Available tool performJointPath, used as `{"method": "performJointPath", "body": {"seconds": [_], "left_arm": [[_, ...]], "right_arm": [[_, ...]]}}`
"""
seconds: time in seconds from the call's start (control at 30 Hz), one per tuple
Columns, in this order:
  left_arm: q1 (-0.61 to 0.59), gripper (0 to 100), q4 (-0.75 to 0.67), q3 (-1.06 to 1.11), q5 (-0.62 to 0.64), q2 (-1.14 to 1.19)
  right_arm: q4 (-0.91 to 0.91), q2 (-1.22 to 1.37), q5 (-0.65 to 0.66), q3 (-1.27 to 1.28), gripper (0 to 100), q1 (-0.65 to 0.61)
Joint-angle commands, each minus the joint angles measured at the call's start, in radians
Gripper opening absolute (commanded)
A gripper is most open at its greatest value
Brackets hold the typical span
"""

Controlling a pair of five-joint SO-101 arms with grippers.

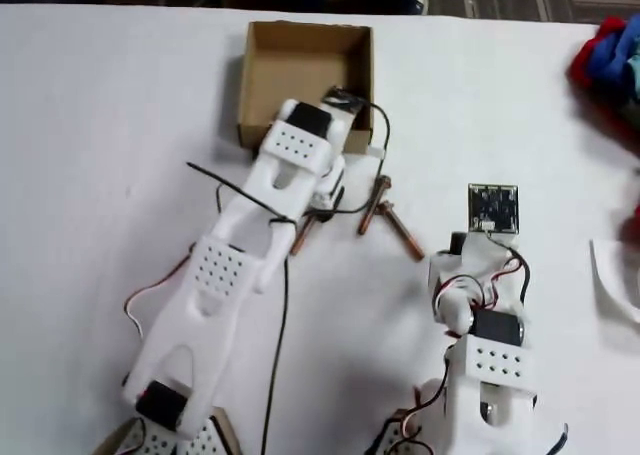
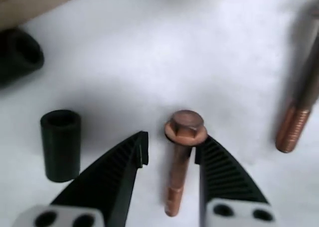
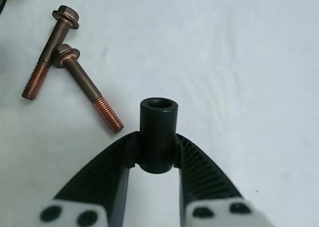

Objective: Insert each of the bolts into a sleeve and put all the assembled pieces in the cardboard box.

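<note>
In the left wrist view my left gripper (image 2: 172,147) is open, its fingers on either side of a copper bolt (image 2: 180,157) lying on the table. A black sleeve (image 2: 61,144) lies beside it, and a second sleeve (image 2: 17,55) rests by the cardboard box (image 2: 30,0). In the high view that gripper (image 1: 324,205) is just in front of the box (image 1: 258,75), over a bolt (image 1: 303,237). My right gripper (image 3: 157,147) is shut on a black sleeve (image 3: 158,129), held upright off the table. Two more bolts (image 3: 50,50) (image 3: 87,87) lie crossed beyond it.
The two loose bolts (image 1: 375,205) (image 1: 402,232) lie between the arms in the high view. Another bolt's threaded end (image 2: 294,122) lies near my left gripper. Coloured cloth (image 1: 605,55) and a white object (image 1: 612,280) sit at the table's right side.
</note>
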Motion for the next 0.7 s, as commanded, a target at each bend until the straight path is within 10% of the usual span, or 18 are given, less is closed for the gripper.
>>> {"method": "performJointPath", "body": {"seconds": [0.0, 0.67], "left_arm": [[0.017, 2, 0.005, 0.005, 0.000, -0.035], [0.126, 3, -0.014, 0.194, -0.058, -0.499]], "right_arm": [[-0.015, -0.028, -0.008, -0.021, 1.9, 0.012], [0.154, -0.501, -0.005, 0.098, 2.0, 0.010]]}}
